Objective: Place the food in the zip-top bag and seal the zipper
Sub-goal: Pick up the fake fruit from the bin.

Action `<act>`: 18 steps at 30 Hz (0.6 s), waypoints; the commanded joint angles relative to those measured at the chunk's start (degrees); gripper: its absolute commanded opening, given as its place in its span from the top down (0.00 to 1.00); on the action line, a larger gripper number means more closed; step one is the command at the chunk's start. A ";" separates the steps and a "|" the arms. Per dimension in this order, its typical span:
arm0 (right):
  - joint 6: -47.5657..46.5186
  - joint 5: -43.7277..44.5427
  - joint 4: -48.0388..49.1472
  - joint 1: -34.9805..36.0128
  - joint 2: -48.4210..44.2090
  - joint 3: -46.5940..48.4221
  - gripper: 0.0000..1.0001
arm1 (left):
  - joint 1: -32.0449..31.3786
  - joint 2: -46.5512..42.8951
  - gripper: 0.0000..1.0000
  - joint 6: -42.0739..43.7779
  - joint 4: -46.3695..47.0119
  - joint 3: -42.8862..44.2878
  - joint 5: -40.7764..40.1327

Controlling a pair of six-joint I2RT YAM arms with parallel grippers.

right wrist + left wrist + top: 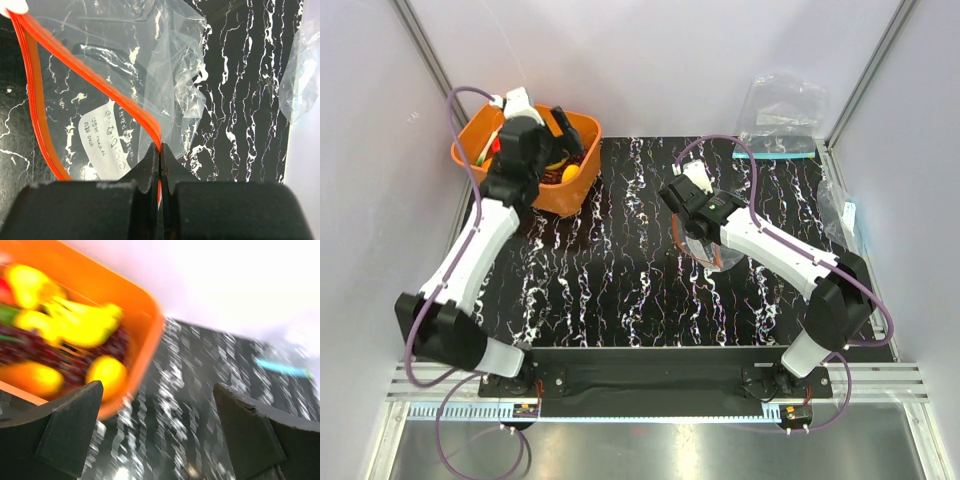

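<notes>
The food lies in an orange basket: a yellow banana bunch (pixel 75 322), dark purple grapes (pixel 30 352) and a round yellow lemon-like piece (pixel 106 374), all blurred. My left gripper (pixel 157 390) hangs over the basket's right side (pixel 563 138), open wide with nothing between its fingers. The clear zip-top bag (pixel 150 65) lies mid-table (pixel 710 250). Its red-orange zipper (pixel 90 75) gapes, the two strips spread apart. My right gripper (pixel 160 150) is shut on the zipper's near end.
The orange basket (pixel 565 195) stands at the back left of the black marbled mat. Clear bags with a teal strip (pixel 780 115) lie at the back right, and another clear bag (pixel 840 210) at the right edge. White walls close in all round.
</notes>
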 commanded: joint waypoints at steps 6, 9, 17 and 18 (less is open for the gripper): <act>1.03 -0.78 0.38 -0.40 -2.39 0.33 1.00 | 11.94 19.14 0.01 1.55 -9.15 16.08 9.11; 1.03 -2.09 0.38 -0.40 -2.31 0.85 1.00 | 11.85 28.01 0.01 10.78 -15.20 28.07 10.20; 0.32 -3.42 0.29 -0.40 -1.34 1.74 1.00 | 11.77 47.73 0.01 24.86 -25.16 50.54 10.80; 0.32 -3.85 0.38 -0.40 -1.17 1.74 1.00 | 11.68 49.13 0.01 26.25 -24.63 50.72 10.46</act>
